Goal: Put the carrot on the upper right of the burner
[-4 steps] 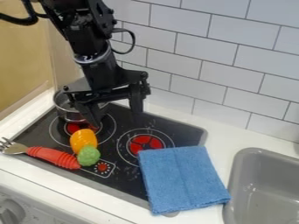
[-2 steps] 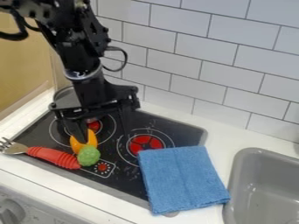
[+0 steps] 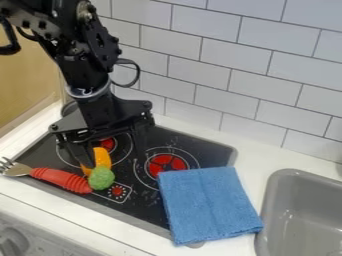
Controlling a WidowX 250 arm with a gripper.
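Camera view: see the black gripper [image 3: 115, 159] hanging low over the stove [image 3: 177, 139], with 2 fingers spread wide and pinching nothing. Find the carrot [image 3: 103, 158] by the near side of the left burner [image 3: 108, 144], partly hidden behind 1 finger, with its green top close to the red-handled fork [image 3: 57, 177]. Judge this as step 1, lining up the grasp. Next, centre over the orange body, lower and squeeze without nudging the fork, then lift towards the burner's upper right.
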